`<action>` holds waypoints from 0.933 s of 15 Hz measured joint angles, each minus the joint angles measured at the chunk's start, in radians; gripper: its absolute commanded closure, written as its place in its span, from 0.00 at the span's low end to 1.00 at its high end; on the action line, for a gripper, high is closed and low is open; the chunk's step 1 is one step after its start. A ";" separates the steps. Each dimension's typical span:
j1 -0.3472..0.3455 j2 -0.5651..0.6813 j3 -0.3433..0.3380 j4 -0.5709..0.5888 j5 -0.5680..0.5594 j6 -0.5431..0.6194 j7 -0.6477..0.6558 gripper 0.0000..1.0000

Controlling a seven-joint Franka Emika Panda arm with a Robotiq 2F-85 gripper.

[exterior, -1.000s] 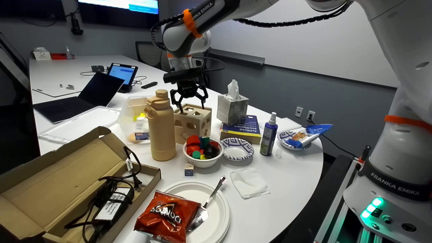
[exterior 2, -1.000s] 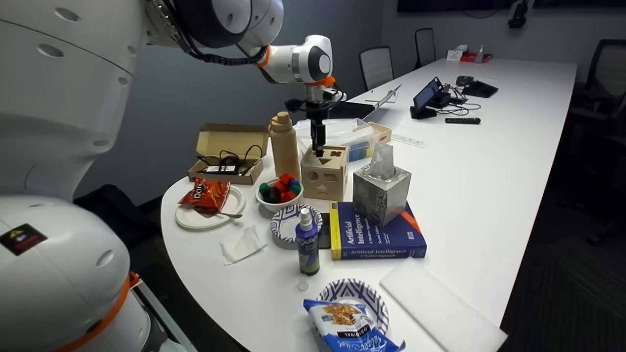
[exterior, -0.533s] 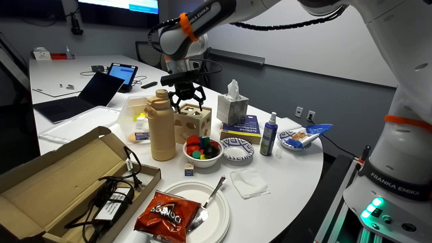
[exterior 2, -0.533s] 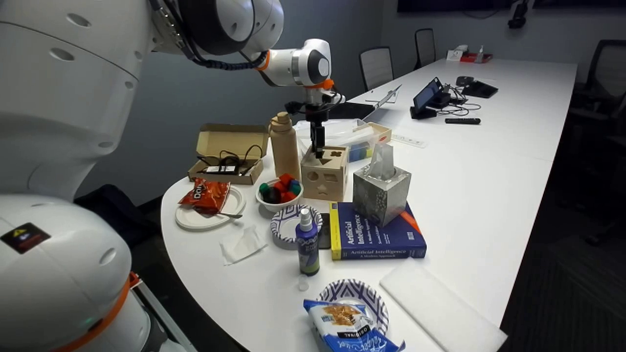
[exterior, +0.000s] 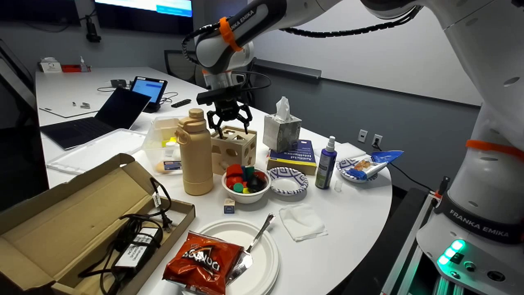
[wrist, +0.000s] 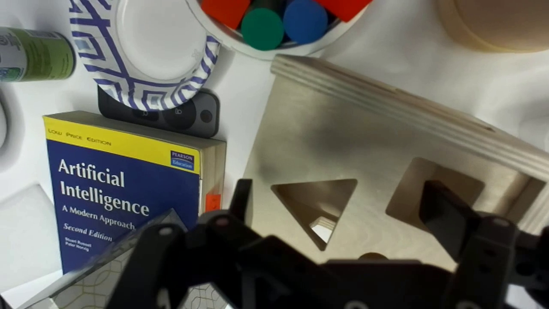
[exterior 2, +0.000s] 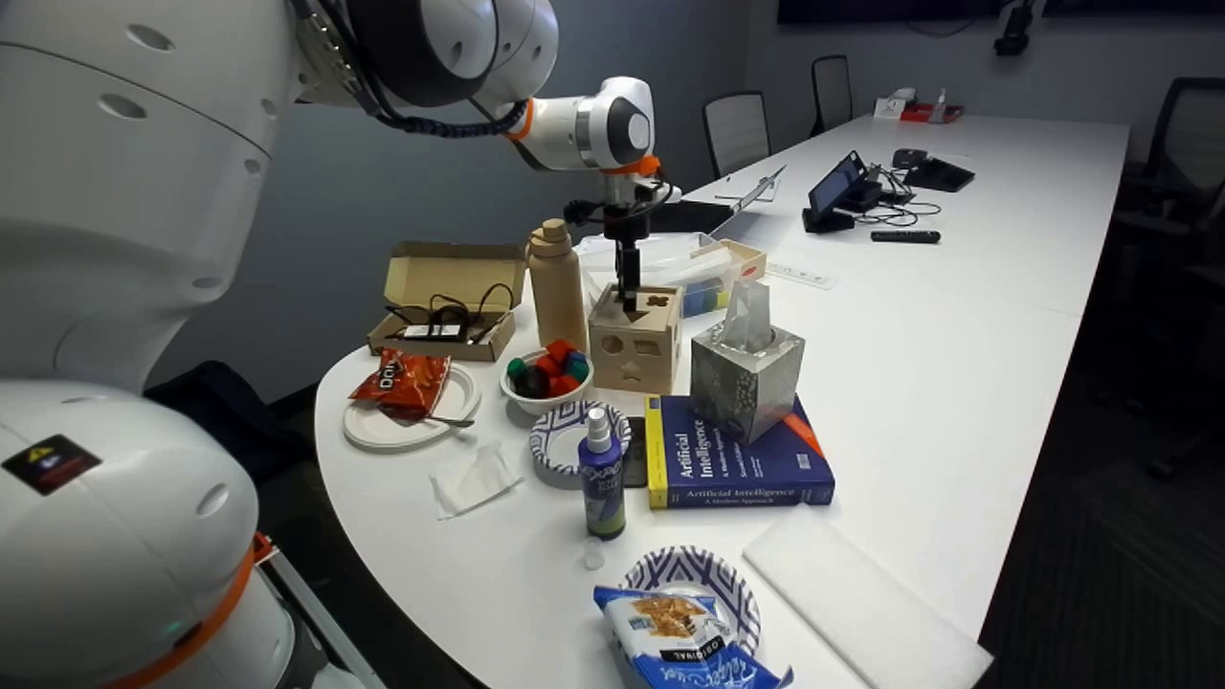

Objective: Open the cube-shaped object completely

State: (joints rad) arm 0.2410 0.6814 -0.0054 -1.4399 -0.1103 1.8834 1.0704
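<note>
The cube-shaped object (exterior: pixel 233 153) is a light-wood box with cut-out holes. It stands upright on the white table in both exterior views (exterior 2: pixel 634 368). Its top panel lies flat, with triangular and square holes visible in the wrist view (wrist: pixel 343 141). My gripper (exterior: pixel 233 133) points down right above the box top, as also seen in an exterior view (exterior 2: pixel 628 304). In the wrist view, the gripper (wrist: pixel 339 191) is open with nothing between its fingers. One finger is near the panel's edge; the other overlaps the square hole. I cannot tell whether its tip is inside.
A tan bottle (exterior: pixel 197 159) stands close beside the box. A bowl of colored blocks (exterior: pixel 247 197) sits before it. A tissue box (exterior 2: pixel 745 383) rests on a blue book (exterior 2: pixel 737 469) nearby. A clear plastic bin (exterior: pixel 157 135) is behind the bottle.
My gripper has dropped slightly toward the box top. It shifted a little to one side half a second ago and has since shifted back. The box has not moved.
</note>
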 measured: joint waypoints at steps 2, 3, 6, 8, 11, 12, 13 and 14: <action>0.000 0.005 -0.002 0.000 0.000 -0.002 0.004 0.00; 0.000 0.008 -0.002 0.000 0.000 -0.003 0.004 0.00; 0.000 0.014 -0.002 0.000 0.000 -0.007 0.007 0.00; 0.000 0.014 -0.005 0.000 0.000 -0.015 0.014 0.00; 0.000 0.007 -0.011 0.000 0.000 -0.036 0.032 0.00; 0.000 0.005 -0.012 0.000 0.000 -0.044 0.039 0.00; 0.000 0.003 -0.013 0.000 0.000 -0.050 0.045 0.00; 0.000 0.001 -0.013 0.000 0.000 -0.059 0.048 0.00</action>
State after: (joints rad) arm 0.2410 0.6821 -0.0186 -1.4399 -0.1103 1.8246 1.1187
